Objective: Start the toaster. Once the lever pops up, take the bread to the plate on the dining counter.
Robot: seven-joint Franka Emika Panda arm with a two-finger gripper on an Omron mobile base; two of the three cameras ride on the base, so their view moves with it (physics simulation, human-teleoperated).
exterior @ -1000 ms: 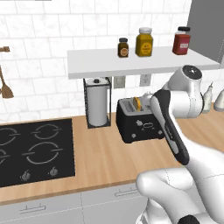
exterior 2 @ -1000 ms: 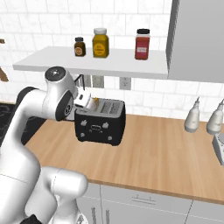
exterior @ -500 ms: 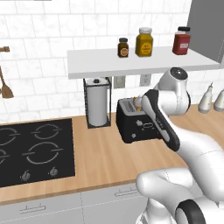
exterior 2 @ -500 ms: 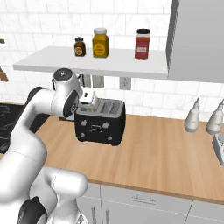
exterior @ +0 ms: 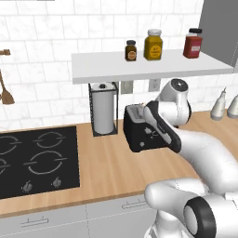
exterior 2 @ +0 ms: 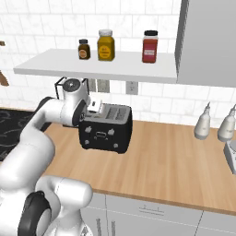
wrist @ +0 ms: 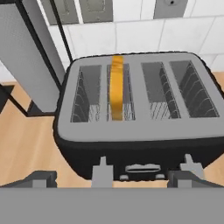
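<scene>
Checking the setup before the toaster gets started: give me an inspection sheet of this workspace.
Surface: light wood counter, black cooktop at left.
Job's things: black toaster upright; bread standing in the second slot from the left, seen from the hand.
Clutter: paper-towel roll beside toaster; two pale bottles at right.
Grippers: gripper open, above the toaster's front, holding nothing.
Cables: nothing seen.
Surroundings: white shelf carrying three jars; tiled wall, wall outlets.

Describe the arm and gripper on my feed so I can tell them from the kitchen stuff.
The arm is glossy white with rounded, bulbous segments and dark joint rings, one grey-capped joint at its top. The gripper has two small dark grey finger tips. No cables show.
</scene>
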